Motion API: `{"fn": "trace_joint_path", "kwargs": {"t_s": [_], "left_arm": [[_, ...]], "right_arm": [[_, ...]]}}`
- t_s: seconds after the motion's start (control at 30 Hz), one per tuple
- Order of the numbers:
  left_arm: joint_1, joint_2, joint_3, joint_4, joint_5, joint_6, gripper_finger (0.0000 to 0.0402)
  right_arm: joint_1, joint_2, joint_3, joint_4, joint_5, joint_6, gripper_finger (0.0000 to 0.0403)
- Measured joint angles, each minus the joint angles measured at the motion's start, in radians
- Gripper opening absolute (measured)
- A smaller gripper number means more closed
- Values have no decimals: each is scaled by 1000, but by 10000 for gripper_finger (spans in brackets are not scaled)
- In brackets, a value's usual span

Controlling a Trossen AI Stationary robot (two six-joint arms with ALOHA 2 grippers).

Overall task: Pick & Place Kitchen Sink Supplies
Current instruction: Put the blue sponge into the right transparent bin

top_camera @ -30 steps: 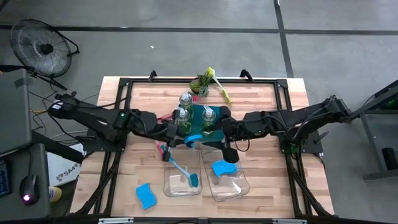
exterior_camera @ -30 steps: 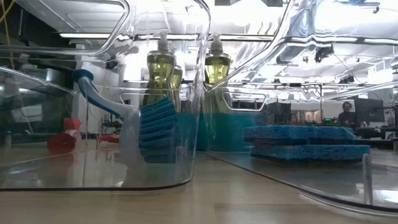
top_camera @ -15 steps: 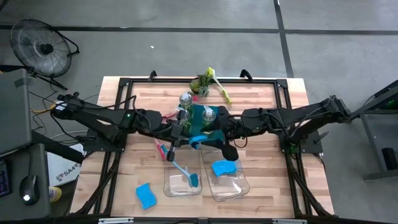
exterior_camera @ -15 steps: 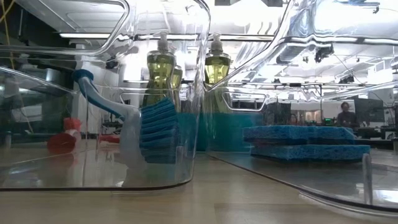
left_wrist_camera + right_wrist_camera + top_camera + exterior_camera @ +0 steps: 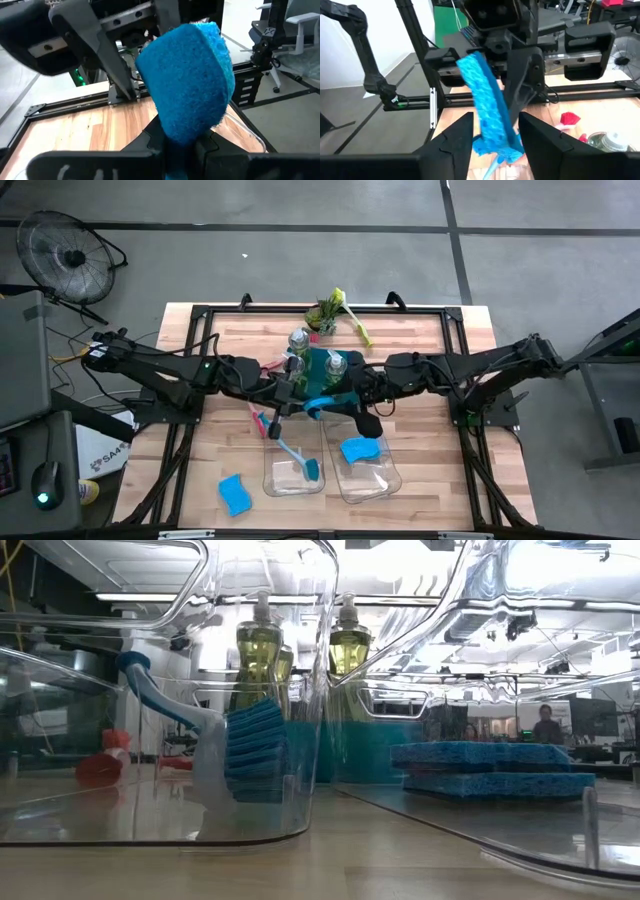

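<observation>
My left gripper (image 5: 296, 398) is shut on a blue sponge (image 5: 317, 402), held in the air above the near edge of the teal tray (image 5: 322, 380). My right gripper (image 5: 346, 406) is open, with one finger on either side of the sponge's free end (image 5: 492, 125). Two more blue sponges lie stacked in the right clear bin (image 5: 368, 475). Another lies on the table at the near left. A blue brush (image 5: 298, 459) leans in the left bin (image 5: 293, 478). Three soap bottles (image 5: 335, 364) stand in the tray. My left gripper pinches one end of the sponge (image 5: 181, 141) between its two fingers, coming level from the table's left. The sponge sticks out past the fingertips toward the right arm, on edge and lifted clear. My right gripper: I cannot tell whether its fingers (image 5: 532, 131) touch the sponge.
A red-pink brush (image 5: 262, 420) lies on the table left of the bins. A green potted plant (image 5: 324, 313) and a yellow-green brush (image 5: 352, 320) are at the far edge. In the low view the bins' walls (image 5: 320, 690) fill the foreground; a person (image 5: 546, 725) shows far behind.
My right gripper has stayed in place, closing its fingers around the sponge held by my left gripper. My left gripper has gone a little toward the right with the sponge, which stays clear of the table.
</observation>
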Motion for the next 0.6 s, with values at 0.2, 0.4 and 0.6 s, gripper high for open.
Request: {"fn": "trace_joint_path", "kwargs": {"t_s": [0.2, 0.4, 0.6], "left_arm": [[0, 0, 0, 0, -1, 0, 33], [0, 0, 0, -2, -1, 0, 33], [0, 0, 0, -1, 0, 0, 33]], "right_arm": [[-13, 1, 0, 0, -10, 1, 119], [-18, 1, 0, 0, -43, 2, 68], [-19, 1, 0, 13, -84, 3, 10]]}}
